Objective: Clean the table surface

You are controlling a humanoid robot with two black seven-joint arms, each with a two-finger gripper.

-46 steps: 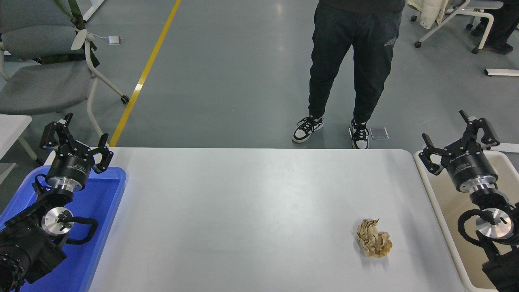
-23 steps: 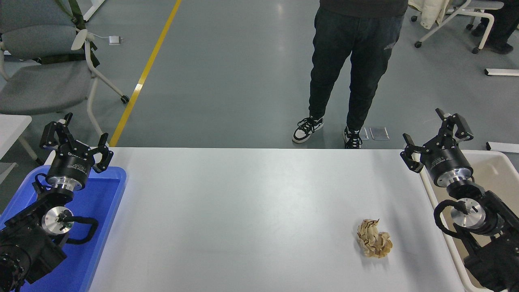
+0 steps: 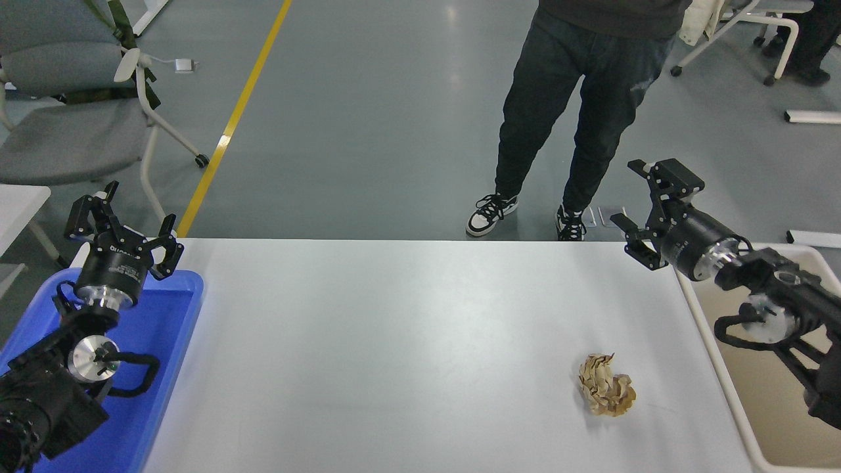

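The white table surface (image 3: 394,341) fills the middle of the head view. A crumpled ball of brown paper (image 3: 606,386) lies on it at the right, toward the front. My right gripper (image 3: 638,205) is open and empty, raised over the table's far right corner, well behind the paper ball. My left gripper (image 3: 121,226) is open and empty, parked over the far end of the blue tray (image 3: 167,341) at the lower left.
A beige bin (image 3: 755,387) stands against the table's right edge, under my right arm. A person in dark trousers (image 3: 571,98) stands beyond the far edge. A grey chair (image 3: 72,112) is at the far left.
My right gripper has swung up and to the left, from over the beige bin to above the table's far right corner. The person has shifted a foot. The left arm has not moved.
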